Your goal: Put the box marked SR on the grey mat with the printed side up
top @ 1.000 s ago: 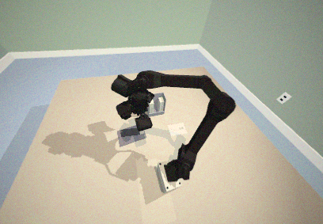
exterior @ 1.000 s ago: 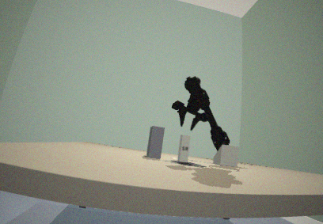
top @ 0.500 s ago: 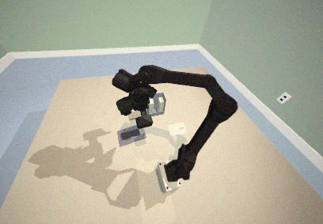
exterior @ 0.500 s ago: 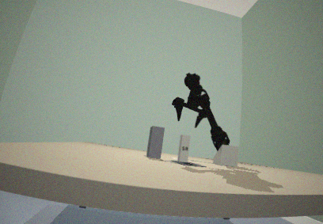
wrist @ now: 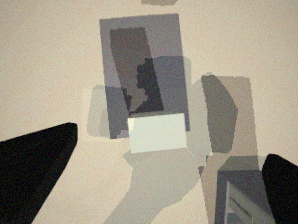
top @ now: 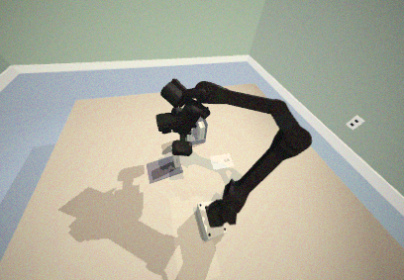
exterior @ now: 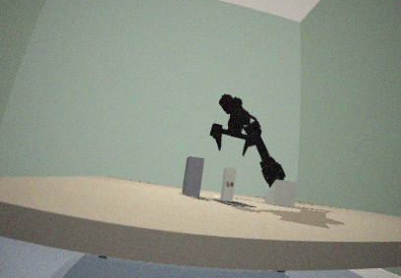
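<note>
Left of the grey mat [top: 157, 171] [exterior: 241, 203] [wrist: 170, 40] in the exterior view, the bin [top: 199, 140] [exterior: 193, 176] [wrist: 240, 176] stood upright, presumably to keep its stock on end. The SR box [top: 177, 160] [exterior: 228, 184] [wrist: 157, 134] stood on end at the mat's edge, its 2 letters facing sideways; how fully the mat bore it, I couldn't tell. Above, the pincer [top: 173, 138] [exterior: 232, 151] [wrist: 170, 148] hung wide open, holding 0 things, probably for clearance. The box likely needed tipping, print upward. Right of the mat sat the arm's base [top: 202, 227] [exterior: 285, 194].

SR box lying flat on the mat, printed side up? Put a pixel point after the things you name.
No, the SR box [exterior: 228, 185] [wrist: 157, 133] stands upright, its code on a side face.
</note>
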`<state>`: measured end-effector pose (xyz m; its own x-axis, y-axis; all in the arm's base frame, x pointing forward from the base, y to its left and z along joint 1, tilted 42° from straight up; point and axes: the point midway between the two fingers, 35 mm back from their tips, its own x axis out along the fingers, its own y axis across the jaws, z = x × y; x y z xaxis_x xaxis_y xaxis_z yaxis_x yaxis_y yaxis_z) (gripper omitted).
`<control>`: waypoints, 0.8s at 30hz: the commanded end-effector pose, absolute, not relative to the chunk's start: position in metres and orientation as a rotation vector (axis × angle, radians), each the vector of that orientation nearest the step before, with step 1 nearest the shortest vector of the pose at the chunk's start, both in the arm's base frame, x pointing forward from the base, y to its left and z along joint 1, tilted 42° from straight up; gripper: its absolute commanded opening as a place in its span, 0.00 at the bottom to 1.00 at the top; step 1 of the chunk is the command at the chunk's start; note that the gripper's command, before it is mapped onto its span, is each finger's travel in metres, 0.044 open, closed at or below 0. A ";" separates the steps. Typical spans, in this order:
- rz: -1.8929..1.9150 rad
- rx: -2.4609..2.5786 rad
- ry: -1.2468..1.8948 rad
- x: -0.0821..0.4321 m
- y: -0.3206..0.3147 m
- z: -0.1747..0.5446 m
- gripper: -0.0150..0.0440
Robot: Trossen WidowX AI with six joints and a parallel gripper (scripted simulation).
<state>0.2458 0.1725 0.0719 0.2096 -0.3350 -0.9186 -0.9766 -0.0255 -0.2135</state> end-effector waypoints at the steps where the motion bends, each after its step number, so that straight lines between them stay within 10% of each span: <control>1: 0.860 -1.509 1.287 0.245 0.171 0.071 1.00; 24: 0.885 -1.040 1.182 0.246 0.159 0.074 1.00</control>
<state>0.2470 0.1619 0.0738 0.1762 -0.0206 -0.9841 -0.9483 0.2644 -0.1753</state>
